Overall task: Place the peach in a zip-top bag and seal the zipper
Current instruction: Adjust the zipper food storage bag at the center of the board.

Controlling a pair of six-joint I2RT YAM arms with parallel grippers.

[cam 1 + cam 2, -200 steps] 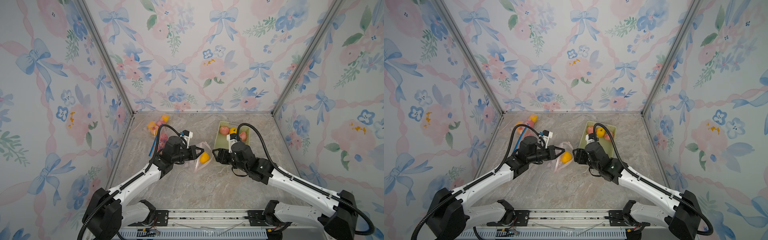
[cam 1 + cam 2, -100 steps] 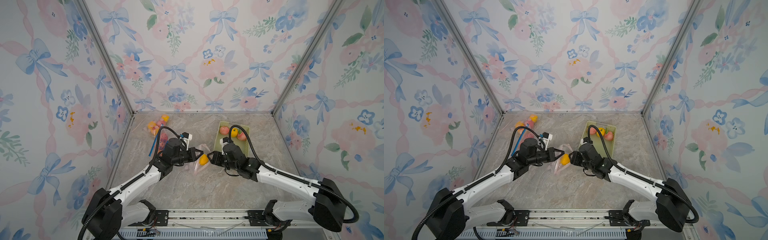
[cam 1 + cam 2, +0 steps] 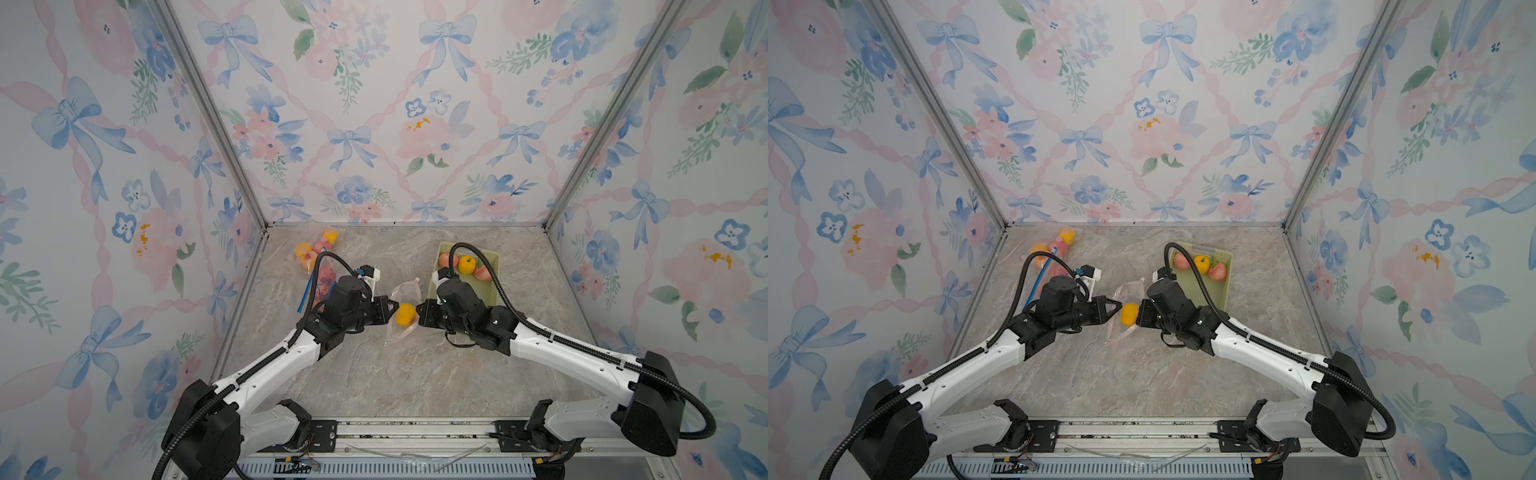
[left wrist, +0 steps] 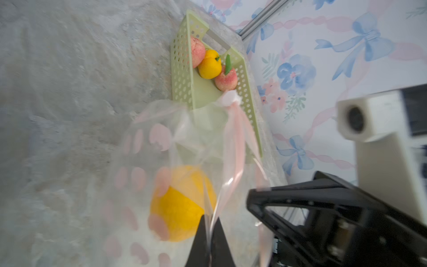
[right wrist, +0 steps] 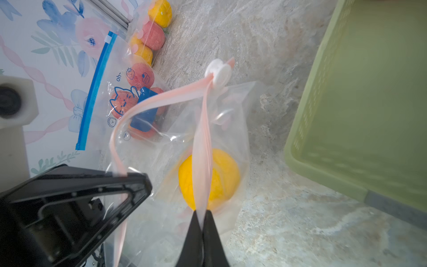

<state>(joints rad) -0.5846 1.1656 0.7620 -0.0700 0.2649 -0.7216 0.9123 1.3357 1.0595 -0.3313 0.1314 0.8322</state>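
The peach (image 3: 406,314), a yellow fruit, is seen low inside the clear zip-top bag (image 5: 231,111) at the centre of the bench (image 3: 374,374). The mouth is not yet sealed: the two pink zipper strips (image 5: 203,138) are held apart and meet only at the white slider (image 5: 218,71), at the 12 o'clock end of the mouth. One strip is pinched in the clenched left gripper (image 4: 209,223), the other in the clenched right gripper (image 5: 202,216).

Several failures can be expected from here. If the strips are pulled further apart, the thin film could slip from a pinch or be torn near the slider. If either pinch is released so that the slider can be reached, the mouth could sag and the peach could roll out. A sideways move by the right arm could also knock the green tray (image 4: 182,69), which lies close by at 1 o'clock of the bag.

Both arms are stretched low over the bench and converge on the bag. The left gripper is pointed toward 3 o'clock and the right toward 9 o'clock, so the tips are nearly faced
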